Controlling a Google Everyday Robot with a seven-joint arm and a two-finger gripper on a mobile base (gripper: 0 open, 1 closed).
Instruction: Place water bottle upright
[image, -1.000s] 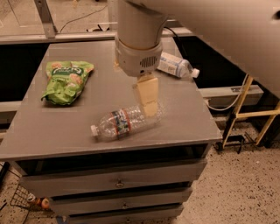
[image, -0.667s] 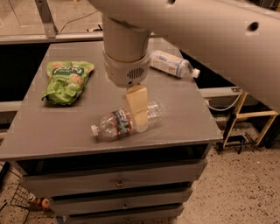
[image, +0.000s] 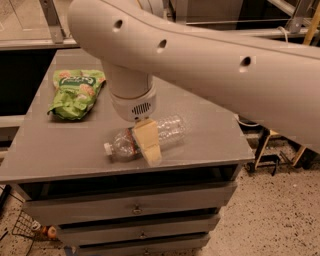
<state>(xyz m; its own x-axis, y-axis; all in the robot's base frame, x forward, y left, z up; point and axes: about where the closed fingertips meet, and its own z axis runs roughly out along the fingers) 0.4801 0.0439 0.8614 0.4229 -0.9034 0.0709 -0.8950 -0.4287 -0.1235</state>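
Observation:
The water bottle (image: 170, 130), clear ribbed plastic with a white cap at its left end and a dark band with red-orange marks, lies on its side near the front edge of the grey cabinet top (image: 60, 150). My gripper (image: 147, 145) hangs from the large white arm and is down over the bottle's middle, its pale finger (image: 148, 142) in front of the label band. The bottle's middle is hidden behind it.
A green snack bag (image: 74, 91) lies at the back left of the top. The white arm covers the back right of the top. Drawers are below the front edge. A wooden stand (image: 280, 150) is on the floor to the right.
The gripper has moved left and forward, from above the bottle's right end down onto its middle. The arm now hides the second bottle at the back right. The water bottle has not moved.

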